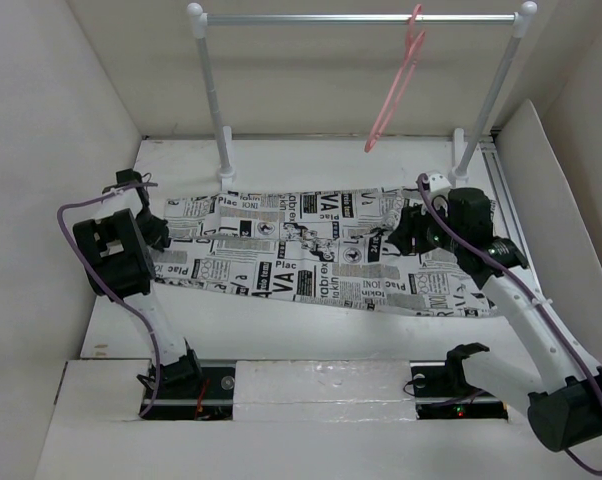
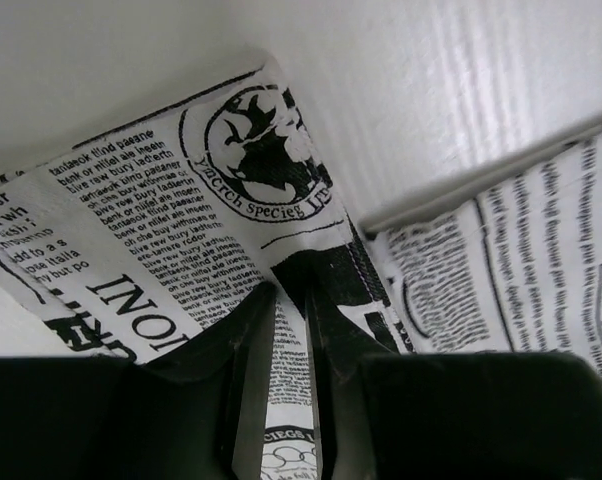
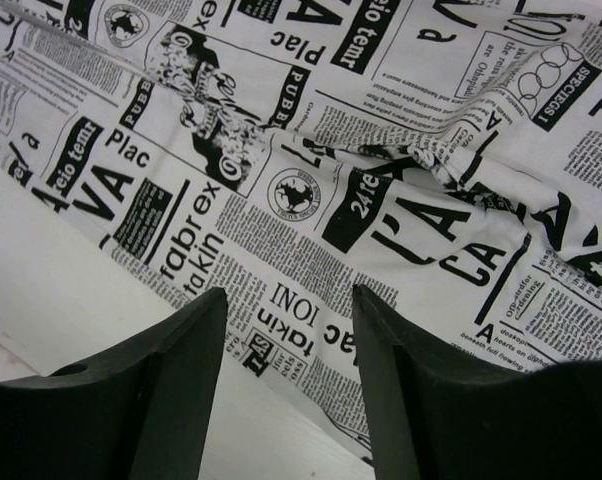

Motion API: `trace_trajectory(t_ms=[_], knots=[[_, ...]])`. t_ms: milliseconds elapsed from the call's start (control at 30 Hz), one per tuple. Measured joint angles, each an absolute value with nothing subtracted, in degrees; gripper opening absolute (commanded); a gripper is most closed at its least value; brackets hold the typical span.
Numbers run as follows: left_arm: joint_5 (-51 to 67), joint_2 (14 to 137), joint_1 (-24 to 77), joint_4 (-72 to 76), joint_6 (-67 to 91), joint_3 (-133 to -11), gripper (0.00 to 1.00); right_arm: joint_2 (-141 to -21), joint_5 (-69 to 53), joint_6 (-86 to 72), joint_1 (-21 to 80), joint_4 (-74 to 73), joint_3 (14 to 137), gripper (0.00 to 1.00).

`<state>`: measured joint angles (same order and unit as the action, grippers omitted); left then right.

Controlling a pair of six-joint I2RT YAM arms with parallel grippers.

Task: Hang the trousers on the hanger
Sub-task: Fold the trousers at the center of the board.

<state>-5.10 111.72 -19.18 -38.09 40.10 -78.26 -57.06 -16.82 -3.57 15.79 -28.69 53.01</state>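
Observation:
The trousers (image 1: 301,250), white cloth with black newspaper print, lie spread flat across the table from left to right. The pink hanger (image 1: 396,90) hangs by its hook from the rail at the back right, above the cloth and apart from it. My left gripper (image 1: 157,232) is at the left end of the trousers. In the left wrist view its jaws (image 2: 292,292) are slightly open and empty at the printed cloth (image 2: 181,190). My right gripper (image 1: 401,236) hovers over the right part of the trousers. In the right wrist view it is open (image 3: 289,300) and empty well above the cloth (image 3: 381,150), near its front edge.
A white-and-silver rail (image 1: 361,18) on two posts (image 1: 213,100) stands at the back of the table. White walls close in the left and back. A slanted white panel (image 1: 551,180) stands at the right. A white board (image 1: 331,385) lies along the near edge between the arm bases.

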Motion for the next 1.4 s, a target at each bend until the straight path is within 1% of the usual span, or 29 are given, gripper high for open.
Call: trace_trajectory(t_ms=[67,167,200,267,300,333,367,400,433,500,567,600,633,667,700,800,900,967,1067,1100,1167,1200,1233,1267,1300,1333,1400], knots=[[-5.4,112.1,-19.2,-36.8,39.7,-78.9,0.19,-57.5,-17.4,-3.2,15.8,-28.7,53.0,0.63],[-5.5,110.6,-19.2,-34.7,38.4,-78.3,0.34,-58.8,-18.3,-2.4,15.9,-28.8,53.0,0.7],[-5.6,109.2,-19.2,-34.3,37.8,-77.8,0.45,-59.1,-18.5,-2.2,16.1,-28.8,53.0,0.71],[-6.5,104.2,-19.2,-33.6,36.9,-76.1,0.51,-59.5,-18.9,-1.2,16.7,-29.1,53.0,0.71],[-7.0,101.1,-19.2,-33.4,36.6,-75.1,0.51,-59.5,-18.9,-1.2,16.7,-29.1,53.0,0.71],[-7.7,97.4,-19.2,-33.1,36.5,-73.8,0.51,-59.5,-19.5,-0.3,17.3,-29.4,53.0,0.68],[-8.4,93.2,-19.3,-32.4,36.5,-72.2,0.51,-59.4,-19.6,0.1,17.6,-29.4,53.0,0.61],[-9.2,89.2,-19.3,-32.2,36.6,-70.5,0.51,-59.4,-20.0,0.5,17.9,-29.4,53.0,0.49],[-9.9,85.6,-19.5,-31.9,37.0,-68.6,0.51,-59.2,-20.4,0.8,18.3,-29.3,52.8,0.19],[-10.1,80.1,-20.9,-31.5,38.5,-64.0,0.5,-58.8,-21.1,1.1,19.0,-29.3,52.2,0.0],[-8.6,78.5,-24.2,-30.5,39.9,-59.1,0.49,-58.1,-21.4,1.4,19.9,-29.6,51.5,0.0],[-7.3,79.1,-26.7,-30.2,40.4,-56.8,0.48,-57.7,-21.5,1.7,20.3,-29.7,51.1,0.01],[-6.2,80.5,-29.2,-29.7,40.9,-54.6,0.48,-57.2,-21.5,1.8,20.6,-29.7,50.7,0.06],[-5.3,82.3,-31.6,-29.3,41.2,-52.7,0.48,-56.7,-21.5,1.9,20.8,-30.0,50.4,0.12],[-4.9,84.0,-33.5,-29.2,41.5,-51.4,0.47,-56.1,-21.6,2.0,20.8,-30.2,50.0,0.24],[-4.5,87.6,-36.2,-29.1,42.0,-49.8,0.46,-54.0,-21.7,2.3,20.9,-31.0,48.2,0.37],[-3.5,88.3,-36.0,-26.5,42.1,-49.9,0.46,-52.1,-22.0,2.1,21.0,-31.4,45.9,0.43],[-3.2,89.3,-35.7,-25.0,42.3,-50.2,0.44,-51.4,-22.3,1.7,21.2,-31.8,44.6,0.43],[-3.1,91.3,-35.7,-24.0,42.4,-51.7,0.41,-50.6,-22.0,0.6,21.4,-32.7,43.2,0.46],[-3.0,91.9,-35.7,-23.7,42.3,-52.2,0.38,-50.2,-21.5,0.2,21.5,-33.1,43.0,0.51],[-2.8,92.7,-35.7,-22.7,42.3,-52.8,0.36,-49.0,-19.9,-1.0,21.5,-33.6,42.7,0.59],[-2.6,92.9,-35.7,-22.2,42.3,-53.0,0.32,-48.3,-19.0,-1.5,21.3,-33.8,42.4,0.67],[-2.3,93.1,-35.7,-21.6,42.3,-53.1,0.28,-47.7,-18.3,-2.1,21.0,-34.2,42.2,0.7],[-2.0,93.4,-35.7,-20.9,42.1,-53.1,0.18,-47.5,-17.6,-2.7,20.2,-35.0,42.1,0.71],[-1.8,93.6,-35.7,-20.3,42.0,-53.2,0.02,-47.5,-17.0,-3.1,19.0,-35.7,42.1,0.74],[-1.1,94.0,-35.7,-19.6,41.6,-53.2,0.0,-47.7,-16.5,-3.6,17.3,-36.6,42.1,0.76],[0.4,94.8,-35.8,-18.4,40.5,-53.7,0.0,-48.1,-15.7,-4.7,12.6,-38.2,41.6,0.8]])
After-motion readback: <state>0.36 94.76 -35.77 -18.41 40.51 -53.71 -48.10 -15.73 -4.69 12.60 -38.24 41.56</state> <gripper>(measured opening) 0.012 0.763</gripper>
